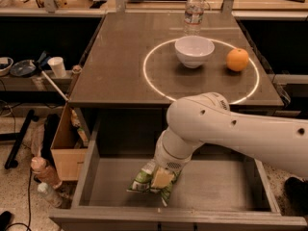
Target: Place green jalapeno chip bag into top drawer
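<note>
The green jalapeno chip bag (147,182) is low inside the open top drawer (216,189), at its left-centre near the front wall, at or just above the grey bottom. My gripper (162,177) comes down from the white arm and sits right on the bag, with a pale finger pad over its right half. The arm's wrist hides the upper part of the bag.
On the table above stand a white bowl (194,51) and an orange (237,59), inside a lit white ring, and a water bottle behind it. A brown cardboard box (65,148) and bottles (41,174) stand on the floor left of the drawer.
</note>
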You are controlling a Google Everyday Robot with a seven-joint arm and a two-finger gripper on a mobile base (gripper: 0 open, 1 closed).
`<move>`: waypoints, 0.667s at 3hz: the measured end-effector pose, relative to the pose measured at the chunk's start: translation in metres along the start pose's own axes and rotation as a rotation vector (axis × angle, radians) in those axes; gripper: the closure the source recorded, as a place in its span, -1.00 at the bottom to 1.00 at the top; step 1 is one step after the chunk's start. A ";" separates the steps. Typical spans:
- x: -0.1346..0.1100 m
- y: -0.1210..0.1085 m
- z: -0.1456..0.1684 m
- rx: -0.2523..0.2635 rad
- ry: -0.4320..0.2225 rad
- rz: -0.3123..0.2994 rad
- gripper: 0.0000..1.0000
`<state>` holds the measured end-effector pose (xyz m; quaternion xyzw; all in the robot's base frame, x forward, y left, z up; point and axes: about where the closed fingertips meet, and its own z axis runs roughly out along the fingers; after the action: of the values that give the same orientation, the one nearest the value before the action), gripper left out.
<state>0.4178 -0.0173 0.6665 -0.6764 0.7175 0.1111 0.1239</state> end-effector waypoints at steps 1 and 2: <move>0.002 0.003 0.006 -0.012 0.007 0.004 1.00; 0.002 0.003 0.006 -0.012 0.007 0.004 0.71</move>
<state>0.4153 -0.0172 0.6606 -0.6760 0.7186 0.1135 0.1171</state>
